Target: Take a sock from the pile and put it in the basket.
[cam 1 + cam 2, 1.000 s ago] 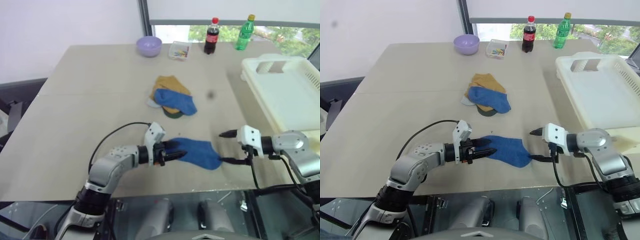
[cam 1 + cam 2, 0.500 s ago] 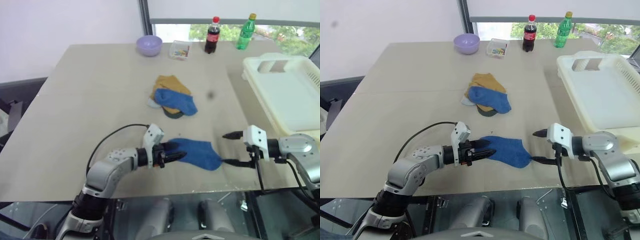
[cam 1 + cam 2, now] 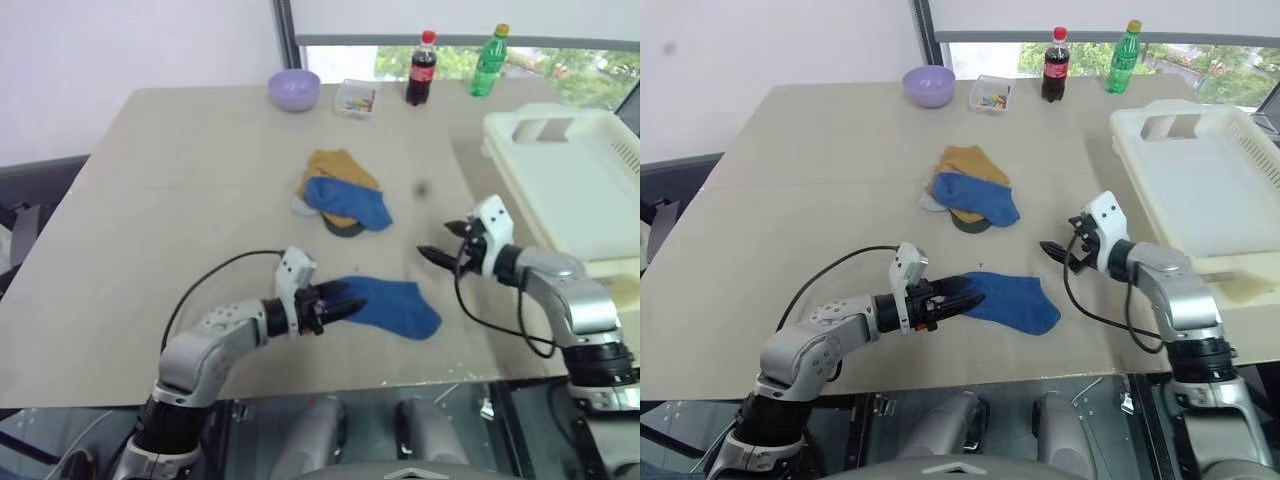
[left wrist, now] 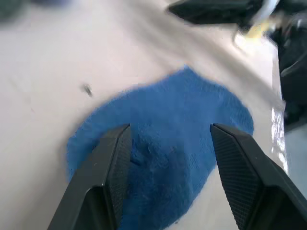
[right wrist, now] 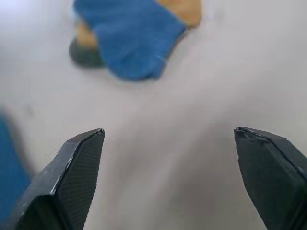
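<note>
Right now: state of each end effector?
Left end effector: open, fingers astride the blue sock, not closed on it.
Right end effector: open, empty, above the table.

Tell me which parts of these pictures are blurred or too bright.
Left wrist view: the blue sock is fairly sharp near the fingers, the background beyond is smeared. Right wrist view: the pile and the table are soft. Eye views: the window behind the bottles is bright.
</note>
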Motion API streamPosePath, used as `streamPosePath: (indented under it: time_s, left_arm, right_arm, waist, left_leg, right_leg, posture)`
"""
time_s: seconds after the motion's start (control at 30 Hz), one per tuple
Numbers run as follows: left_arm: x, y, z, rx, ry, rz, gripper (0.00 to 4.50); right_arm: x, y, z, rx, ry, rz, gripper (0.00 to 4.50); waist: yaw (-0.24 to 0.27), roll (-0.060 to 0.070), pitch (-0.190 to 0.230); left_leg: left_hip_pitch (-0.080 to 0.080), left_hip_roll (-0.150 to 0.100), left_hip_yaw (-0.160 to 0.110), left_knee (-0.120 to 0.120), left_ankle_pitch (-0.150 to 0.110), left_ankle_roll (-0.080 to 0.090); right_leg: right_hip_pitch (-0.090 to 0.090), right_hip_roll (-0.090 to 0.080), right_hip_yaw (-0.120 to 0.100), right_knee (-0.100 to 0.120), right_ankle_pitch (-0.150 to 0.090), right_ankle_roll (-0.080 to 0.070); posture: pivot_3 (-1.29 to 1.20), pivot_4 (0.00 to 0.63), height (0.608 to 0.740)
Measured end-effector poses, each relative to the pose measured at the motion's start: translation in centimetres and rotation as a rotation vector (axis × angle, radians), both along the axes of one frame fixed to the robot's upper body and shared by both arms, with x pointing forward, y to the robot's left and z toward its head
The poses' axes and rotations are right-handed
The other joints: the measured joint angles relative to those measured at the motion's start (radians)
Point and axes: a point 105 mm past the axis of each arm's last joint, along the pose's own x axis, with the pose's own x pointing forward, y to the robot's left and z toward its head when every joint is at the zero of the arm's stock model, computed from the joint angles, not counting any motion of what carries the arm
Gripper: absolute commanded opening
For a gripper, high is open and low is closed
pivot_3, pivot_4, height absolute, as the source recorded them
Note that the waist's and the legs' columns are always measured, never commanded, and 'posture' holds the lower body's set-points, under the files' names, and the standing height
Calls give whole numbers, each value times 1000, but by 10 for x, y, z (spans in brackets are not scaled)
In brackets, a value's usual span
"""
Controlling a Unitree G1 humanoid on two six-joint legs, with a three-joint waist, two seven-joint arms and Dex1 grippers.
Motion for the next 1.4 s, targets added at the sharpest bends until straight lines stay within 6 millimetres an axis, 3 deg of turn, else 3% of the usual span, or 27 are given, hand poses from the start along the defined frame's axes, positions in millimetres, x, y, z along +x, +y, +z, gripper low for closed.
streamPosePath:
  time_s: [0.1, 0.37, 0.57, 0.7, 0.77, 0.8, 0.83, 0.93, 1.27, 1.4]
  left_arm:
    - [7, 8, 15, -14, -99, 47, 2798]
    - [22, 33, 52, -13, -375, 171, 2798]
    - [14, 51, 57, -21, -457, 205, 2798]
    - [8, 60, 53, 3, -461, 209, 2798]
    - [6, 60, 51, 6, -459, 200, 2798]
    - [6, 60, 51, 4, -461, 198, 2798]
    - [5, 59, 52, 3, -466, 195, 2798]
    - [4, 59, 54, -5, -473, 192, 2798]
    - [2, 62, 51, 1, -465, 200, 2798]
    - [1, 63, 49, 6, -458, 206, 2798]
  right_arm:
    - [5, 22, -3, 71, 99, -19, 4448]
    - [33, 48, 2, 187, 172, -88, 4448]
    - [44, 59, 4, 290, 224, -105, 4448]
    - [48, 59, 1, 303, 247, -110, 3191]
    - [47, 61, -2, 304, 259, -97, 2177]
    - [46, 63, -4, 302, 266, -91, 1941]
    - [46, 65, -5, 298, 273, -83, 1350]
    - [46, 71, -5, 293, 275, -62, 210]
    - [50, 84, -3, 274, 261, -33, 83]
    - [36, 78, -5, 214, 238, 40, 83]
  waist:
    - [1, 0, 0]
    - [-9, 0, 0]
    - [-31, 1, 0]
    - [-30, 1, 0]
    - [-31, 1, 0]
    - [-32, 1, 0]
    - [-32, 1, 0]
    - [-34, 1, 0]
    - [-41, 1, 0]
    - [-40, 2, 0]
  left_leg:
    - [0, -1, 0, -1, 0, 0]
    - [0, 0, 1, -1, 0, 0]
    - [1, 0, 1, -1, 0, 0]
    - [2, 0, 1, -1, 1, -1]
    - [2, 0, 2, -1, 1, -1]
    - [2, 0, 2, -1, 1, -1]
    - [2, 0, 2, -2, 1, -1]
    - [2, 0, 3, -2, 1, -1]
    - [2, 0, 3, -2, 1, -1]
    - [1, 0, 3, -2, 1, -1]
  right_leg:
    - [0, 0, 0, -1, 0, 0]
    - [0, 1, 0, -2, 1, -1]
    - [0, 1, 0, -1, 1, -1]
    - [0, 1, 0, 1, 1, -2]
    - [0, 1, 1, 1, 1, -2]
    - [0, 1, 1, 1, 1, -2]
    - [-1, 1, 1, 1, 1, -2]
    - [-1, 1, 2, 1, 1, -2]
    - [-2, 1, 3, 3, 1, -2]
    - [-2, 1, 2, 2, 1, -2]
  posture:
    - [0, 150, 740]
    - [0, 150, 740]
    - [0, 150, 740]
    - [0, 150, 740]
    - [0, 150, 740]
    - [0, 150, 740]
    - [0, 150, 740]
    - [0, 150, 740]
    - [0, 150, 740]
    - [0, 150, 740]
